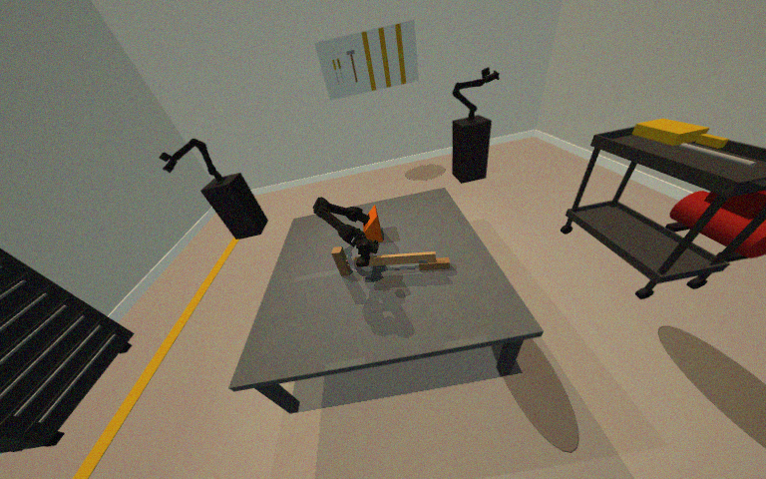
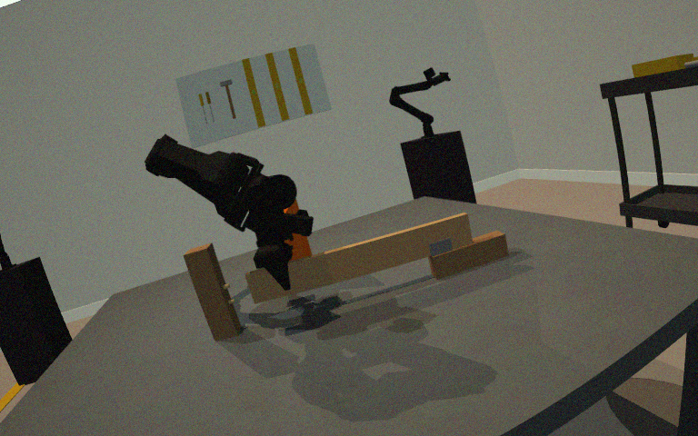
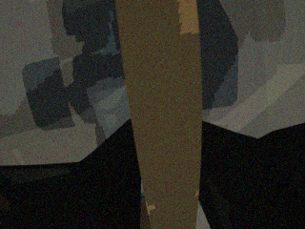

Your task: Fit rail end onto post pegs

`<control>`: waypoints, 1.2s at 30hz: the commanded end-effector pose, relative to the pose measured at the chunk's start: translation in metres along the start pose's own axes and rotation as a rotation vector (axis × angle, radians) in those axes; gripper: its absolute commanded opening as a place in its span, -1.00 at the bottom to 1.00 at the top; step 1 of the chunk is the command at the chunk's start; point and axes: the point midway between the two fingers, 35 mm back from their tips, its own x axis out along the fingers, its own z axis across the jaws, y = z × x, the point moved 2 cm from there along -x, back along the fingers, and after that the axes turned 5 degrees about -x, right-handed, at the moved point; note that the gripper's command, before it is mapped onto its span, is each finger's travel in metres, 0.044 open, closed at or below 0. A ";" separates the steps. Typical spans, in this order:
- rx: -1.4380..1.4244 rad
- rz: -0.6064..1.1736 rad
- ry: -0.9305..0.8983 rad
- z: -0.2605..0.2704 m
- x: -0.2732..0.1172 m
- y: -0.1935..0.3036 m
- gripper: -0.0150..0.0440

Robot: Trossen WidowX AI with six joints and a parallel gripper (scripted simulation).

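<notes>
The long wooden rail (image 1: pixel 403 258) (image 2: pixel 360 257) (image 3: pixel 164 95) is raised off the table at its near end and looks about level. Its far end sits at the bracket (image 2: pixel 440 247) on the low footboard block (image 1: pixel 443 263) (image 2: pixel 471 257). My gripper (image 1: pixel 364 261) (image 2: pixel 284 280) (image 3: pixel 155 124) is shut on the rail close to its near end, one finger on each side. The short post (image 1: pixel 341 262) (image 2: pixel 211 298) stands left of the rail end with a small gap between. Its upper peg (image 2: pixel 226 286) and lower peg (image 2: pixel 231 301) show in that gap, at about the rail end's height. The rail's holes are hidden.
The grey table (image 1: pixel 316 338) (image 2: pixel 154 380) carries all the parts. An orange panel (image 1: pixel 372 226) (image 2: pixel 301 246) stands behind the gripper. Dark shadows of the arm lie under and in front of the rail. Two other arms on black pedestals and a cart are away from the table.
</notes>
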 end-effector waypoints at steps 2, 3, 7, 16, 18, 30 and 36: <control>-0.003 0.000 -0.001 0.001 -0.001 0.002 -0.49; -0.003 0.000 -0.001 0.001 -0.001 0.003 -0.49; -0.003 0.000 -0.001 0.001 -0.001 0.004 -0.49; -0.003 0.000 -0.001 0.001 0.000 0.007 -0.49; -0.003 0.000 -0.001 0.001 0.000 0.007 -0.49; -0.004 0.000 -0.001 0.001 0.001 0.011 -0.49; -0.004 0.000 -0.001 0.002 0.000 0.013 -0.49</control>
